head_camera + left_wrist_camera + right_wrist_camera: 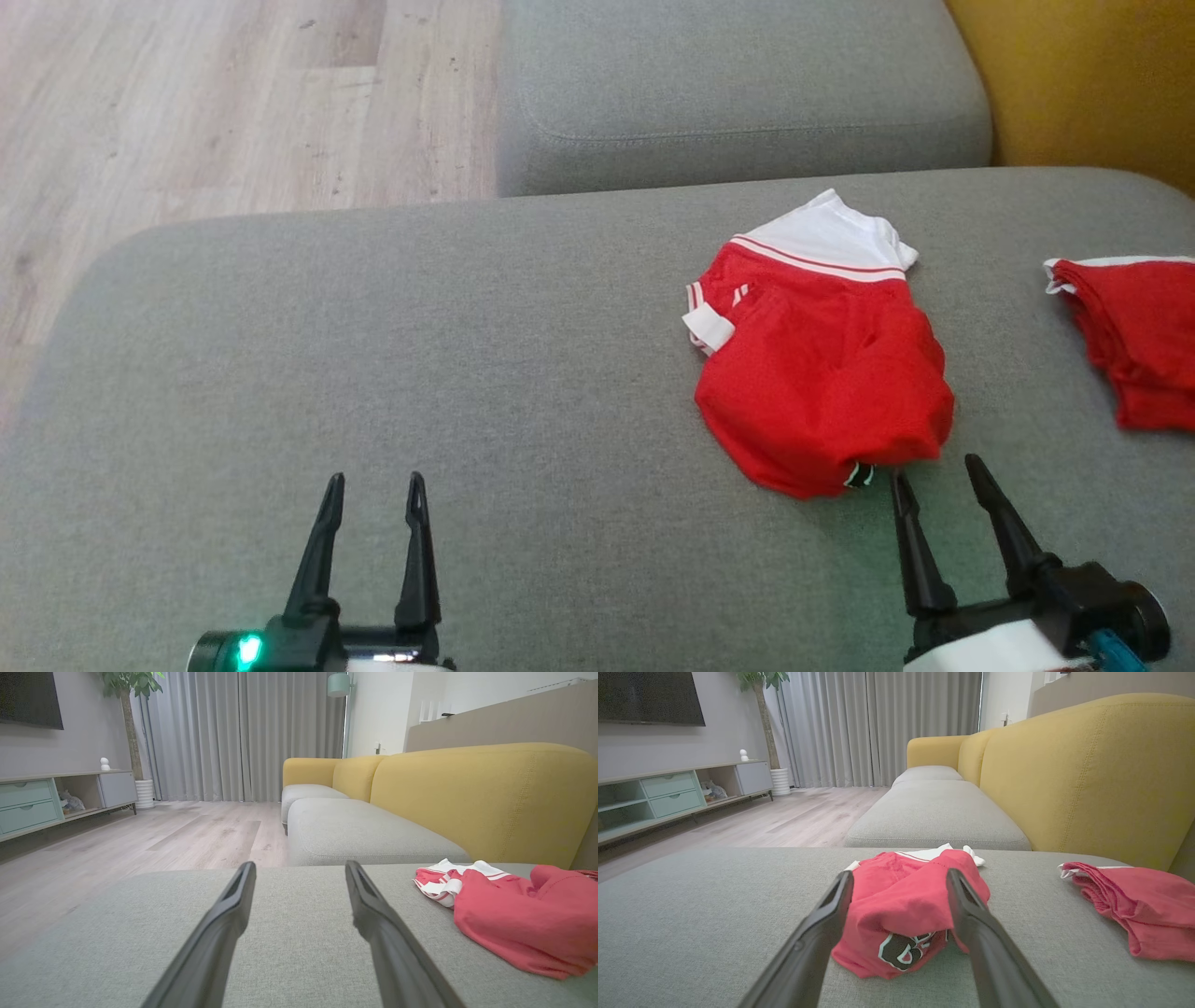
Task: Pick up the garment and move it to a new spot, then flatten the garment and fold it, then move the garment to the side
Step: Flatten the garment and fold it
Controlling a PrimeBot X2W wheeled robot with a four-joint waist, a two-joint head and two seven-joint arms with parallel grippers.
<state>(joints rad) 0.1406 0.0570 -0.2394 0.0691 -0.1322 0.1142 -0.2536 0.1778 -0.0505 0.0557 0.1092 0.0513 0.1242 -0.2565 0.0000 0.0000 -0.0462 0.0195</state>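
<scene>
A broad grey sofa seat takes up most of the head view, with a second grey cushion butting against its far edge and the yellow backrest running along the right. Pale wooden floor lies beyond the seat on the left. In the wrist views, grey curtains hang at the far end of the room and a low cabinet with pale green drawers stands against the left wall.

The garment, a red top with a white upper part and striped trim, lies bunched on the right half of the seat, its white end pointing away from the robot. Another red piece of clothing lies well apart from it, further right.

The right gripper has its fingers spread wide and holds nothing; its tips sit just at the garment's near hem, beside a dark printed patch. Whether they touch the cloth cannot be told. The left gripper is likewise spread and empty, over bare cushion well to the left of the garment.
</scene>
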